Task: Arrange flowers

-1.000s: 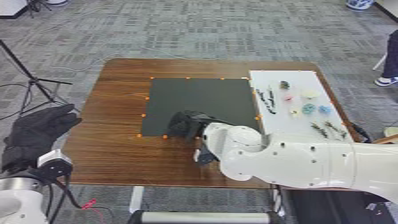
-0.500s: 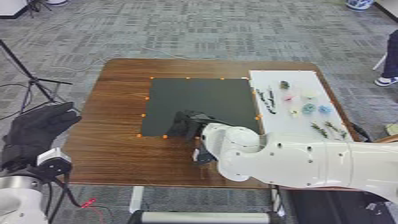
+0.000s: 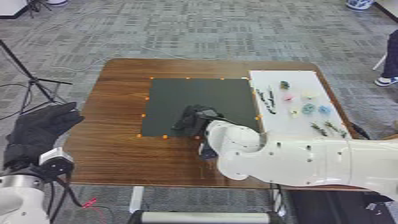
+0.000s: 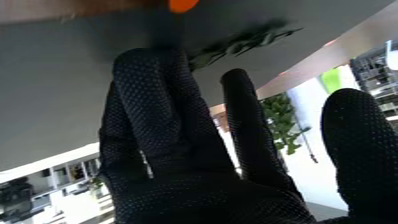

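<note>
Right hand (image 3: 194, 119) in black glove over near part of dark mat (image 3: 204, 92), fingers straight, thumb apart; dark leafy sprig (image 4: 240, 46) by fingertips, contact unclear. Left hand (image 3: 37, 129) relaxed beside left edge of brown desk (image 3: 115, 100). Right of mat, white sheet (image 3: 306, 78) holds small pink, cream, teal and blue flowers (image 3: 308, 108), green sprigs (image 3: 333, 131) nearer, thin black pieces (image 3: 271, 102) at left.
</note>
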Action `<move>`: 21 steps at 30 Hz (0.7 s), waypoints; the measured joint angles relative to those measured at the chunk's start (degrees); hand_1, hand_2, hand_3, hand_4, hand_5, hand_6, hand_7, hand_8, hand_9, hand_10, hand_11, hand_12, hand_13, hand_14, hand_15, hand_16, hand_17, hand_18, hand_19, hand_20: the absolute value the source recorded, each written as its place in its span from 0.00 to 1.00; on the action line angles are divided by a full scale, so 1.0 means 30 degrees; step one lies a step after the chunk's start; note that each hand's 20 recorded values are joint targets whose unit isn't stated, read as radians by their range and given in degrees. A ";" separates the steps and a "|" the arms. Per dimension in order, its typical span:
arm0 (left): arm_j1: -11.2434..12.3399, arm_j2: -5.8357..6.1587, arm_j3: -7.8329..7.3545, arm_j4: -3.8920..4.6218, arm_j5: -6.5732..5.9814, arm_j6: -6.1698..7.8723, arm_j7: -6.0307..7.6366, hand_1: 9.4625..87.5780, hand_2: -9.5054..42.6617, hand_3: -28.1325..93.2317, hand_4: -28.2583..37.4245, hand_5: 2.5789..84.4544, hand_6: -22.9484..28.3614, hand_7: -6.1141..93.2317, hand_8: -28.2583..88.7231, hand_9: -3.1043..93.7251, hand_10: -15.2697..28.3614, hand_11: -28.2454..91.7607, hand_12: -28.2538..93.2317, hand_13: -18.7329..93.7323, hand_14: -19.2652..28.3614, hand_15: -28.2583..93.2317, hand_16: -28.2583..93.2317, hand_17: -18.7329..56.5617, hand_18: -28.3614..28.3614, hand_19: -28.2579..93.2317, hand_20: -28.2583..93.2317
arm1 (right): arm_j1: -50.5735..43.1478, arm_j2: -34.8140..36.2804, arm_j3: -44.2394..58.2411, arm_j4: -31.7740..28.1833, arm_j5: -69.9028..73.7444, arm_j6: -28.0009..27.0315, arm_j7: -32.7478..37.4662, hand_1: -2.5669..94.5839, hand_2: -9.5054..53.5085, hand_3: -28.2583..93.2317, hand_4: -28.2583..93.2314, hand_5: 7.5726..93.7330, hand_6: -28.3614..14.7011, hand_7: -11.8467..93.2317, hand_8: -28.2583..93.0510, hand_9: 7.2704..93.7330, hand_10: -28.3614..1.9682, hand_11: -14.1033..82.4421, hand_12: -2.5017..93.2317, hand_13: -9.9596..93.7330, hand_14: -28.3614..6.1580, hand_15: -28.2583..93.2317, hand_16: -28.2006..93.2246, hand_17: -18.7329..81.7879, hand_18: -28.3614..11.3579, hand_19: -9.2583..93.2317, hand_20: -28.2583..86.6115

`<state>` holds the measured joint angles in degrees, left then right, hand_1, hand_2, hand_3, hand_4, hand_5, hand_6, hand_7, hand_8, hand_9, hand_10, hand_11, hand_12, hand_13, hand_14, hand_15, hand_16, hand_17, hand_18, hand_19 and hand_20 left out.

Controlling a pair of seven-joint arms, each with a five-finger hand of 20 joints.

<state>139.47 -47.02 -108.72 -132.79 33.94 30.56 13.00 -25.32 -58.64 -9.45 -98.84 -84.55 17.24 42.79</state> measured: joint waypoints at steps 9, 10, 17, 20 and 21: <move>-0.0370 -0.0029 0.0059 0.0138 0.0062 -0.0170 -0.0053 0.20 0.31 0.95 0.10 0.66 0.74 0.27 0.15 0.54 0.86 0.60 0.33 0.48 0.92 0.74 0.14 0.19 0.82 0.62 0.33 | -0.0128 -0.0443 0.0425 0.0689 0.0214 -0.0269 0.0144 0.15 0.38 0.89 0.05 0.55 0.51 0.24 0.12 0.60 0.18 0.35 0.17 0.60 0.11 0.82 0.35 0.29 0.00 0.79 0.45; -0.0393 -0.0029 0.0062 0.0151 0.0059 -0.0184 -0.0052 0.20 0.31 0.95 0.10 0.66 0.74 0.27 0.15 0.54 0.86 0.60 0.33 0.48 0.92 0.74 0.14 0.19 0.82 0.62 0.33 | -0.0197 -0.0484 0.0533 0.0730 0.0214 -0.0352 0.0158 0.15 0.38 0.89 0.05 0.55 0.51 0.24 0.12 0.60 0.18 0.35 0.17 0.59 0.11 0.82 0.35 0.29 0.00 0.79 0.45; -0.0401 -0.0012 0.0037 0.0215 -0.0008 -0.0199 0.0149 0.20 0.31 0.95 0.10 0.66 0.74 0.27 0.15 0.54 0.85 0.60 0.33 0.48 0.92 0.74 0.14 0.19 0.82 0.62 0.33 | -0.0645 -0.0583 0.1136 0.0857 -0.0005 -0.0784 0.0158 0.16 0.38 0.89 0.05 0.62 0.46 0.23 0.12 0.61 0.26 0.35 0.17 0.59 0.15 0.83 0.35 0.28 0.00 0.78 0.45; -0.0403 0.0042 0.0036 0.0267 -0.0088 -0.0199 0.0279 0.20 0.31 0.95 0.10 0.66 0.74 0.27 0.15 0.54 0.85 0.60 0.33 0.48 0.92 0.74 0.14 0.19 0.82 0.62 0.33 | -0.0776 -0.0624 0.1224 0.0887 -0.0189 -0.0848 0.0018 0.16 0.38 0.89 0.05 0.63 0.45 0.23 0.12 0.61 0.27 0.35 0.17 0.59 0.17 0.83 0.35 0.28 0.00 0.78 0.45; -0.0403 0.0083 0.0036 0.0287 -0.0153 -0.0198 0.0360 0.20 0.31 0.95 0.10 0.66 0.74 0.27 0.15 0.54 0.85 0.60 0.33 0.48 0.92 0.74 0.14 0.19 0.82 0.62 0.33 | -0.0791 -0.0648 0.1222 0.0899 -0.0224 -0.0847 -0.0061 0.16 0.38 0.89 0.05 0.63 0.45 0.23 0.12 0.61 0.27 0.35 0.17 0.59 0.17 0.83 0.35 0.28 0.00 0.78 0.45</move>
<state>138.26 -46.78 -108.61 -131.92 33.48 29.96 14.08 -27.70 -60.58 -5.79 -96.14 -85.22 14.70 42.61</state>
